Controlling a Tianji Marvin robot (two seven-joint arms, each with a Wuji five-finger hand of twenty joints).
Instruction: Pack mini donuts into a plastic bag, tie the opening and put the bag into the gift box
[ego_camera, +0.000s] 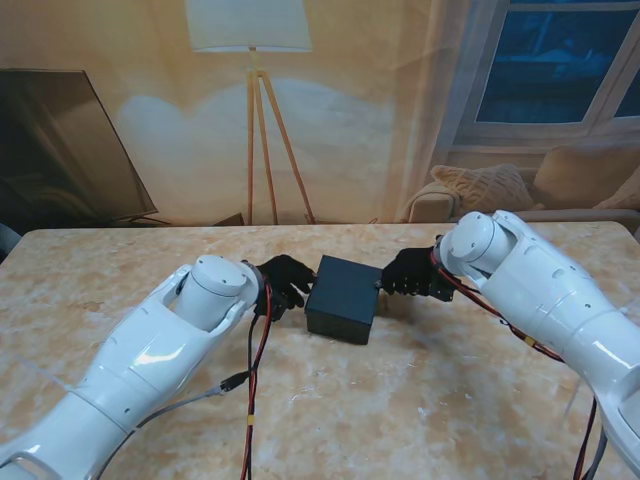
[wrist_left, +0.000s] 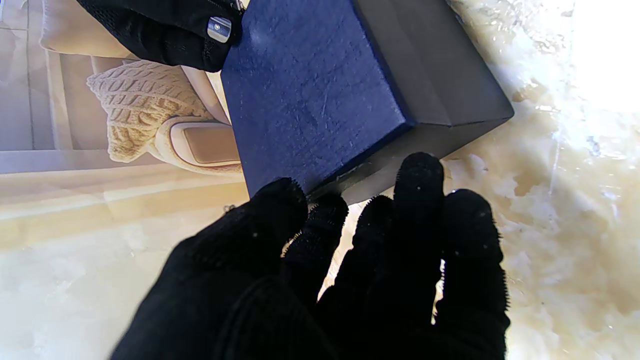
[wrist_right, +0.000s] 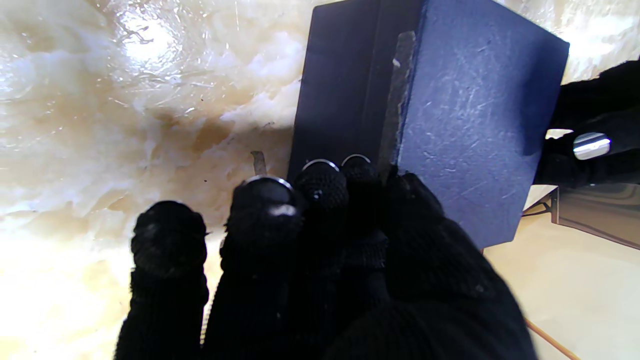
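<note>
A dark blue gift box (ego_camera: 343, 298) with its lid on stands at the middle of the marble table (ego_camera: 450, 400). My left hand (ego_camera: 282, 282), in a black glove, is at the box's left side. Its thumb lies on the lid's edge and its fingertips (wrist_left: 419, 175) touch the side wall of the box (wrist_left: 320, 90). My right hand (ego_camera: 412, 272) grips the opposite side, fingers (wrist_right: 320, 185) against the wall and thumb at the lid's rim of the box (wrist_right: 475, 115). No donuts or plastic bag show in any view.
Both white forearms reach in from the near corners, with red and black cables (ego_camera: 252, 400) hanging along them. Behind the table's far edge is a backdrop with a floor lamp (ego_camera: 252, 120) and a sofa (ego_camera: 500, 190).
</note>
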